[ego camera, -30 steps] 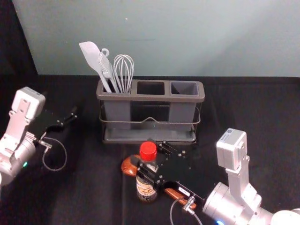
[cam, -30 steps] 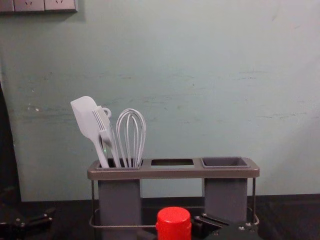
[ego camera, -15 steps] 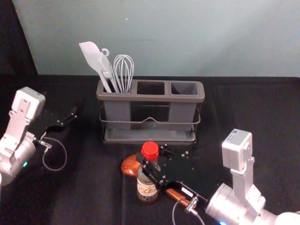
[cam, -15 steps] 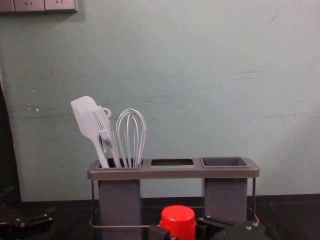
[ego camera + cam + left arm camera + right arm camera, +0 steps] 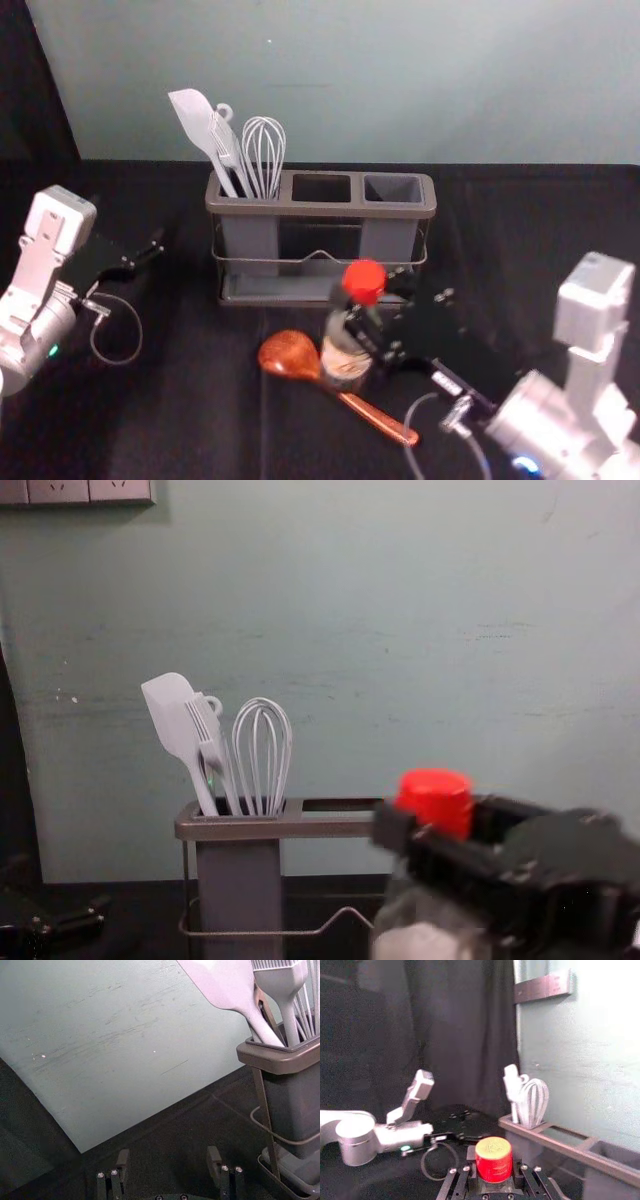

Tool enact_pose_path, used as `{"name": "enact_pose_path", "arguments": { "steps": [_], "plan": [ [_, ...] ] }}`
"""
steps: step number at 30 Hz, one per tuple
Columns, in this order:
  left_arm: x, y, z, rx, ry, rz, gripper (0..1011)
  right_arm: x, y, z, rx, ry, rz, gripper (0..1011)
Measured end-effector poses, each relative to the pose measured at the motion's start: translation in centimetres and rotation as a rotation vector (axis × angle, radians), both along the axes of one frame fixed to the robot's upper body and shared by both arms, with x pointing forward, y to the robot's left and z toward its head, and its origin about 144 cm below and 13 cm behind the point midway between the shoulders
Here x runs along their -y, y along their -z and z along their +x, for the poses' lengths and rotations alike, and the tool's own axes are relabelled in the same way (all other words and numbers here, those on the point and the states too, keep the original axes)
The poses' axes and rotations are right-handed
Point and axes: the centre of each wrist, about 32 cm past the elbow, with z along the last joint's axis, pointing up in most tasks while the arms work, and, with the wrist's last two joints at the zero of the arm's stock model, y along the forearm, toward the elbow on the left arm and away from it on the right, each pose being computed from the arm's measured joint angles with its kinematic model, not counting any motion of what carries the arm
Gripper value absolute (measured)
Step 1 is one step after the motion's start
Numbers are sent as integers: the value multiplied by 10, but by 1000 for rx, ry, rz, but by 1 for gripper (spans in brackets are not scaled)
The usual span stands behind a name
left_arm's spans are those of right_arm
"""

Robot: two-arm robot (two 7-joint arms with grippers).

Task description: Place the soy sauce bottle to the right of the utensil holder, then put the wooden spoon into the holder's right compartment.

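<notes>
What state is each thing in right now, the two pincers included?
Red-capped glass soy sauce bottle: upright, capped, gripped
Brown wooden spoon: lying flat, outside the holder
Grey rectangular utensil holder: upright, right compartment empty
White flat spatula, white-grey brush, pale wire whisk: standing in the left compartment
Right pincer: closed on the bottle
Left pincer: open, empty

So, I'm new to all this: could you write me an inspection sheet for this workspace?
Surface: black cloth, slightly creased
Soy sauce bottle: red-capped, gripped near its top, in front of the holder
Wooden spoon: lying on the cloth
Utensil holder: upright; spatula, brush and whisk in its left compartment
Loose clutter: nothing seen
Right hand: closed on the bottle
Left hand: open, left of the holder
Cables: loops at both wrists
Surroundings: greenish wall, dark curtain
</notes>
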Motion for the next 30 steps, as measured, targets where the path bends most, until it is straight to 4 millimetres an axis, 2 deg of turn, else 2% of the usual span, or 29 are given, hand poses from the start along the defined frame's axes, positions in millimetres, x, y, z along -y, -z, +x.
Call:
{"name": "enact_pose_path", "arguments": {
  "steps": [6, 16, 30],
  "plan": [
    [0, 0, 0, 0, 0, 0, 1000, 18, -6, -2, 15, 69, -1, 383],
    [0, 0, 0, 0, 0, 0, 1000, 47, -2, -6, 12, 181, 7, 383],
    [0, 0, 0, 0, 0, 0, 1000, 71, -1, -3, 26, 289, -23, 383]
  ]
}}
